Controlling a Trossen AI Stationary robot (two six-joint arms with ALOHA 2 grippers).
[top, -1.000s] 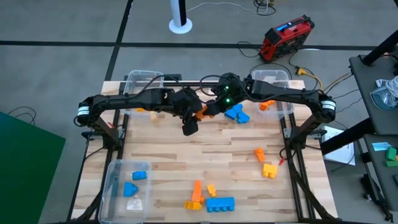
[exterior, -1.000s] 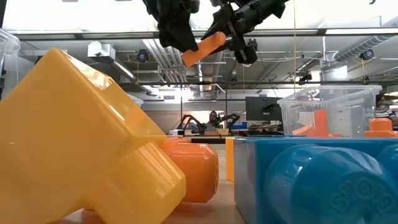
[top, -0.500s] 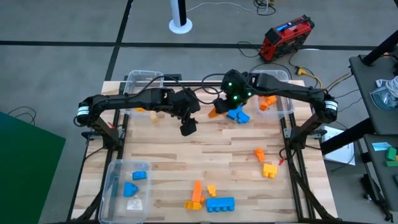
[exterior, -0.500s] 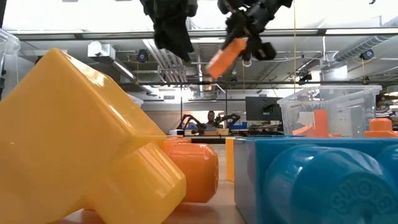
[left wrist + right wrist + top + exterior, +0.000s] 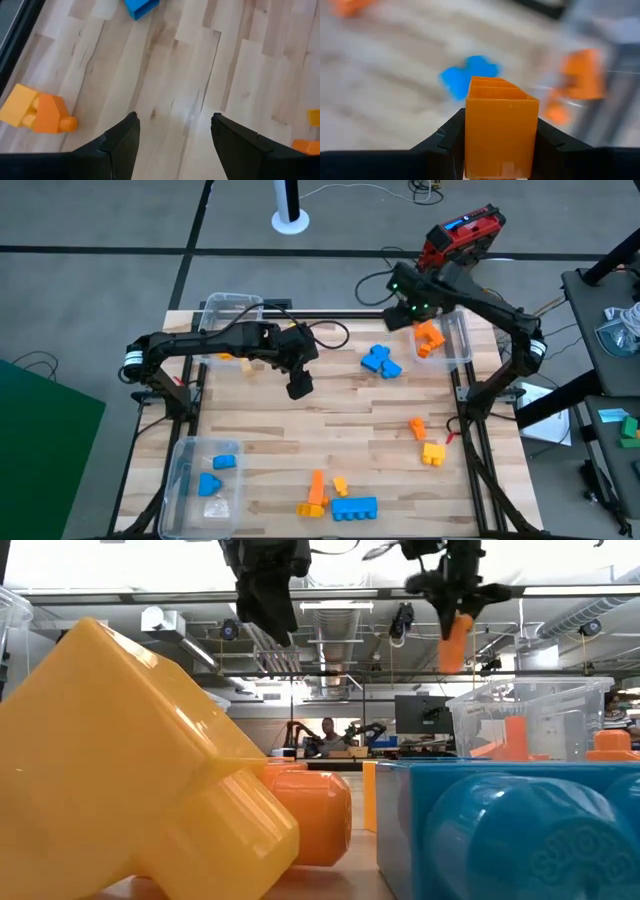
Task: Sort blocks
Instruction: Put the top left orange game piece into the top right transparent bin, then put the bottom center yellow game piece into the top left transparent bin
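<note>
Wooden tabletop [image 5: 300,440] carries clear bins at its corners. Right hand [image 5: 408,308] is clamped on an orange block [image 5: 501,131], high up beside the bin [image 5: 458,340] already holding orange pieces. Left hand [image 5: 298,387] hangs over the boards with fingers spread and empty. Sorting looks partly done: blue blocks [image 5: 380,361] lie near the right hand, and more orange, yellow and blue ones lie well away along the front edge.
</note>
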